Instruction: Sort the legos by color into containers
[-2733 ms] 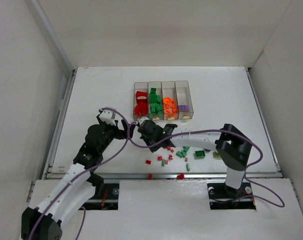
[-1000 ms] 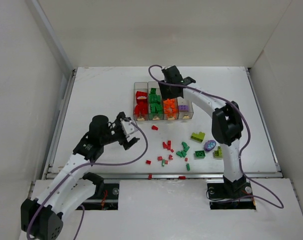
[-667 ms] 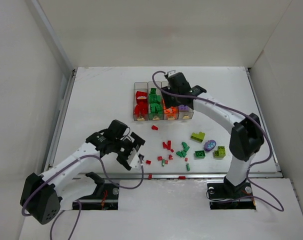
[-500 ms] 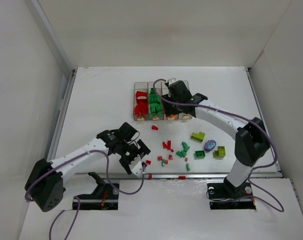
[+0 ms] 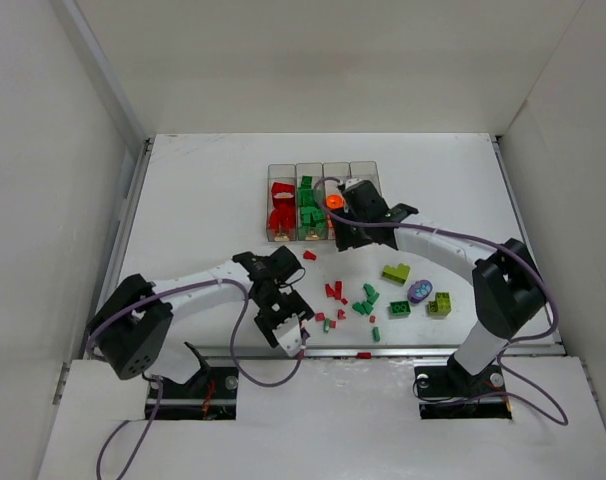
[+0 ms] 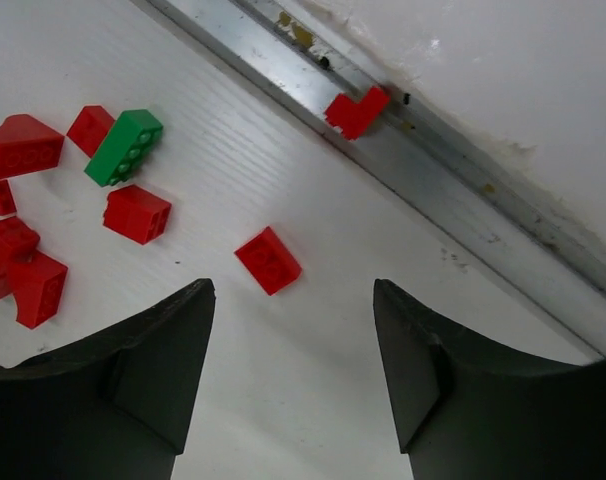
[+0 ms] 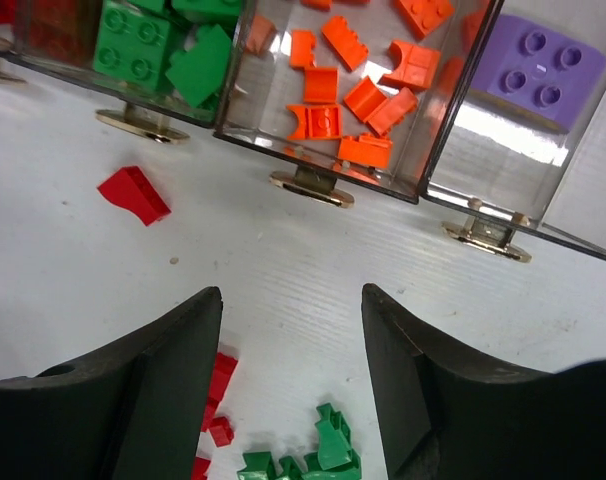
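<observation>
Now lowered astride a stray red brick (image 6: 268,260), the left end effector (image 6: 293,290) gapes empty, poised to pick, as the right end effector (image 7: 291,295), likewise released, leaves the containers (image 5: 365,170).

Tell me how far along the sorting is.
Done: the four clear plastic bins hold red, green, orange and purple bricks. In hand: nothing; the left claw hangs open over a small red brick, the right claw is open and empty. Left: scattered red and green bits, lime-yellow pieces, a purple oval piece.

White arm links (image 5: 188,292), black joints (image 5: 505,290), looping purple cables (image 5: 453,236), matte black wedge-shaped hand fingers (image 6: 153,370).
</observation>
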Available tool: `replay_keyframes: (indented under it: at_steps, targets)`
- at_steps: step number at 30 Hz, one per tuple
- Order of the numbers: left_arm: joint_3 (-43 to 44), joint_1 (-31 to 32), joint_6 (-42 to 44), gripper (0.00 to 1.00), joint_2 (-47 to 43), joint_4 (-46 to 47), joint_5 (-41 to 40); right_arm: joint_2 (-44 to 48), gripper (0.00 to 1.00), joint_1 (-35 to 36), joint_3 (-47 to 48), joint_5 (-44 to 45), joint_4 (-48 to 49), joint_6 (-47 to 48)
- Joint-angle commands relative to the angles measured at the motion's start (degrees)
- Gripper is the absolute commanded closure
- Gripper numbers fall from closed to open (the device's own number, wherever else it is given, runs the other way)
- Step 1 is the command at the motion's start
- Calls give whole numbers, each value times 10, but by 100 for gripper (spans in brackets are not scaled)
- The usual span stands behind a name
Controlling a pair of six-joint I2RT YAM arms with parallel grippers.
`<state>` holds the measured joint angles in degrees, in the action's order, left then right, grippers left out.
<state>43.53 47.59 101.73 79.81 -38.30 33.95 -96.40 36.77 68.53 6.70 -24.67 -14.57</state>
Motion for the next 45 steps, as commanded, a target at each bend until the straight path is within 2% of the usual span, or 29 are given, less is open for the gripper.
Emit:
replay_keyframes:
  at_steps: [1, 5, 8, 10, 13, 17, 20, 23, 26, 29, 33, 34, 36, 41, 44, 45]
  targets:
    - [56, 3, -1, 40, 34, -19, -5, 26, 36, 1, 5, -16, 49, 2]
    - [87, 8, -21, 47, 76, -41, 12, 31, 36, 1, -6, -16, 55, 8]
    - [73, 29, -28, 52, 83, -41, 12, 38, 36, 1, -18, -16, 55, 14]
    - [68, 43, -34, 60, 89, -41, 1, 38, 36, 1, -23, -16, 60, 19]
    - [67, 58, -62, 63, 95, -35, -6, 38, 36, 1, -29, -16, 60, 24]
    - [67, 58, -74, 63, 101, -35, -11, 38, 36, 1, -34, -27, 72, 24]
    - [62, 63, -124, 63, 108, -5, -24, 38, 36, 1, -34, -27, 72, 24]
    - [57, 63, -139, 65, 113, 19, -48, 38, 36, 1, -34, -27, 66, 24]
    - [37, 63, -165, 59, 101, 47, -67, 48, 36, -4, -34, -27, 60, 31]
    - [31, 63, -181, 59, 101, 62, -67, 53, 36, -9, -34, -27, 59, 31]
    - [25, 63, -195, 78, 101, 76, -78, 53, 36, -9, -34, -27, 59, 31]
    - [25, 63, -196, 90, 101, 76, -79, 53, 36, -9, -34, -27, 59, 31]
    - [20, 63, -196, 100, 101, 76, -85, 53, 36, -9, -34, -27, 59, 31]
    - [20, 57, -202, 100, 96, 82, -86, 59, 36, -9, -29, -27, 54, 31]
    - [53, 23, -241, 100, 90, 87, -71, 64, 36, -15, -24, -27, 48, 25]
    - [67, 10, -280, 100, 90, 87, -71, 64, 36, -15, -18, -27, 42, 25]
